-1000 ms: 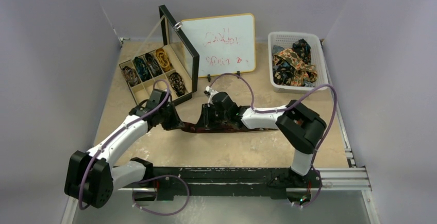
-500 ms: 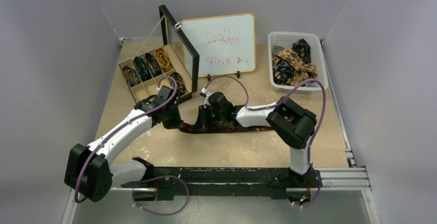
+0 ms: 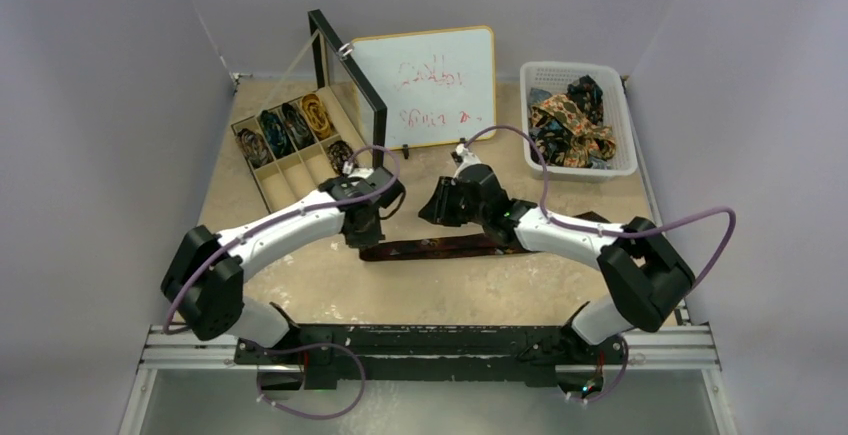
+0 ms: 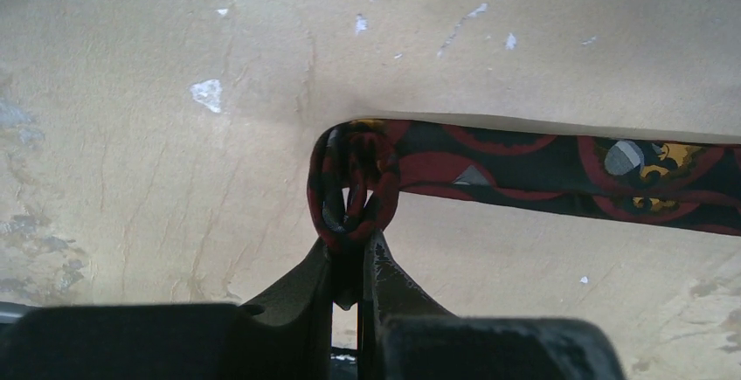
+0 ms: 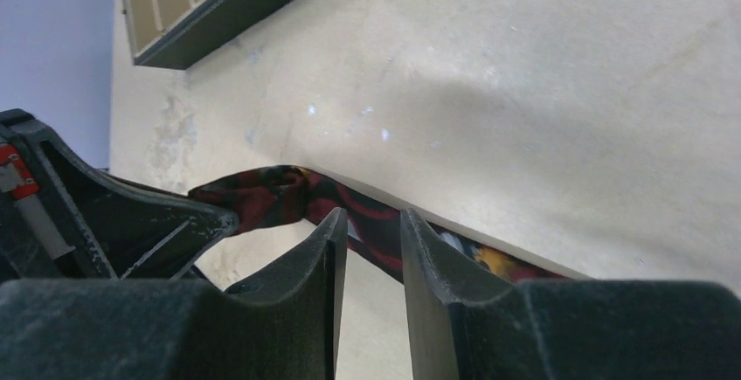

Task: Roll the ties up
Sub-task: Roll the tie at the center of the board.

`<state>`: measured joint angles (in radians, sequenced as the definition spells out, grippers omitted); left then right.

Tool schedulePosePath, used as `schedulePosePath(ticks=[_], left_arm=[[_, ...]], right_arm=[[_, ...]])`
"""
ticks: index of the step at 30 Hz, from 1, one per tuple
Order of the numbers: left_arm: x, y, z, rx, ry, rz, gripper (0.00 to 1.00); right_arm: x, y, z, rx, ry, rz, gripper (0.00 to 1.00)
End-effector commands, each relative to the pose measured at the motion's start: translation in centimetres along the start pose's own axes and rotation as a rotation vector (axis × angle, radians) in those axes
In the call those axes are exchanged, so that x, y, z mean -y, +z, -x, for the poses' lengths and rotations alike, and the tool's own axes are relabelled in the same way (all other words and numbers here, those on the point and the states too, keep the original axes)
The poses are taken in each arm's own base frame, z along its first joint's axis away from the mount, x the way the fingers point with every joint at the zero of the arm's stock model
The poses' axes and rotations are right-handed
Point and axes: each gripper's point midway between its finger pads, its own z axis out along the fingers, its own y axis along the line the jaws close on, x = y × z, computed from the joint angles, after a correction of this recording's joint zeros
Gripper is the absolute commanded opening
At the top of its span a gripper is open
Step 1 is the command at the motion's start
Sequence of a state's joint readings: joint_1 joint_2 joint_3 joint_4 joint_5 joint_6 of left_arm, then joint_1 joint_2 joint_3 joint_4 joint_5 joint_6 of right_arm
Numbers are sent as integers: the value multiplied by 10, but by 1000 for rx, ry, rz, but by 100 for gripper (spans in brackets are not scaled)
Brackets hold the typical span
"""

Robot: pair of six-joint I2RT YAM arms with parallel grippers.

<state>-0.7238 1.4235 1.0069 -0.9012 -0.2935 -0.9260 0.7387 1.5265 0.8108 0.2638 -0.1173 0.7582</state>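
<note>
I'm watching left gripper (image 4: 351, 256) pinching small started coil at left end of maroon tie (image 4: 559, 163). Rest of strip is lying flat across table middle, running toward right edge. Right gripper (image 5: 369, 227) is hovering above strip near coil, fingers narrowly parted, gripping nothing. Loose ties (image 3: 568, 120) are sitting in basket (image 3: 575, 66), far right corner.

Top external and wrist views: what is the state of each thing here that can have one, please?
Maroon tie: one end wound into a small coil, the rest lying flat.
Left claw: shut on the coiled end.
Right claw: slightly open, gripping nothing.
Tie box: lid open and upright; several compartments hold rolled ties.
Basket: holds loose ties, not rolled.
</note>
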Motion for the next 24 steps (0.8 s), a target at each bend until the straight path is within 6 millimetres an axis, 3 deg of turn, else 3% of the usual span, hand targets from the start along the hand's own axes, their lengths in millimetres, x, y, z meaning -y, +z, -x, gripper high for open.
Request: schedulePosePath(ticks=[1,7,10,18,24], left_arm=[[12,-2,5,55,25,92,0],[46,4,-8,62,136,116,0],[65,9,-14,55,179,75,13],[101,15,-20,19,226,-83,37],[128,-11,-14,23,226,-327,53]], right_arm=[[32,-13,-2,46,36,-127,33],[37,-25,-3,78,88,-119,38],[41,-27,-5,79,100,-117,42],[43,-33,-18,48,120,-79,50],[41,-37,-12,64,108,-58,60]])
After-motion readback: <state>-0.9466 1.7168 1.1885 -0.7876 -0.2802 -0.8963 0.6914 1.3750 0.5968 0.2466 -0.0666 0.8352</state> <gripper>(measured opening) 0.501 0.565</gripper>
